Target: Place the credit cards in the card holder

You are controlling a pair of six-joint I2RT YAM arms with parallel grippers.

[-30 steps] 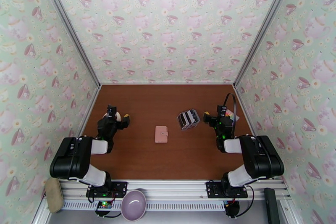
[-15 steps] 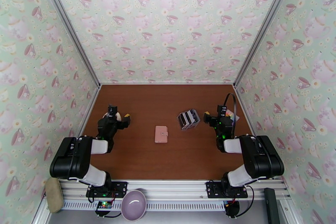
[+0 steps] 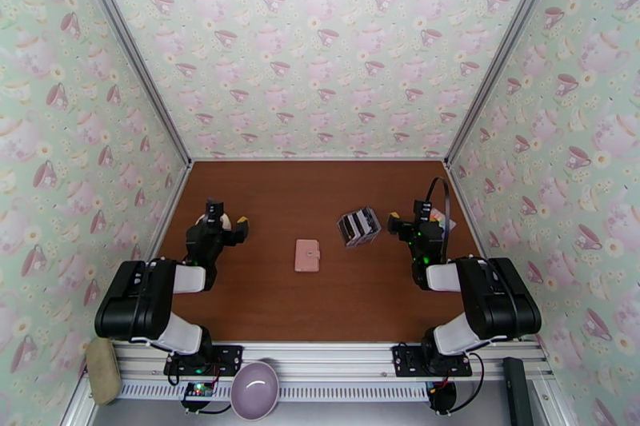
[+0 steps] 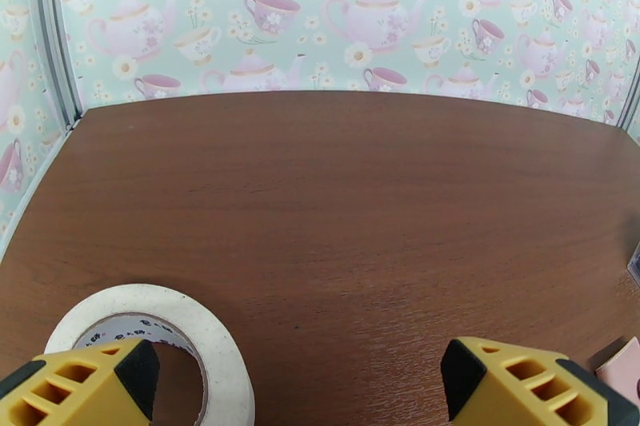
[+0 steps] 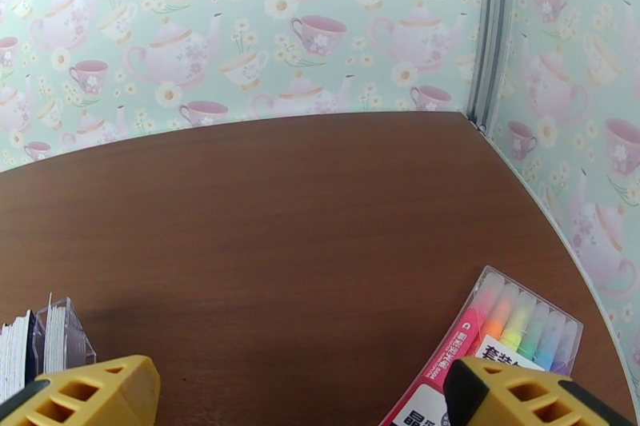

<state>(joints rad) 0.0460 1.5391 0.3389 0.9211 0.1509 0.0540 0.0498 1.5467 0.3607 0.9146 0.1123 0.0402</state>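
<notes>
One pale pink folding card holder (image 3: 307, 255) lies shut at the middle of the brown wooden bench (image 3: 320, 308). Right of it and a little farther back, apart from it, one bunch of thin dark and white credit cards (image 3: 358, 226) stands on edge; I cannot count the cards. The left jaws are spread over one white tape roll (image 4: 160, 332). The right jaws are spread between the cards and one clear pack of coloured pens (image 5: 500, 332).

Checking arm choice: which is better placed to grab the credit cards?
Right, probably: the right gripper, open, sits beside the credit cards; the left gripper is by the tape roll, past the card holder.
</notes>
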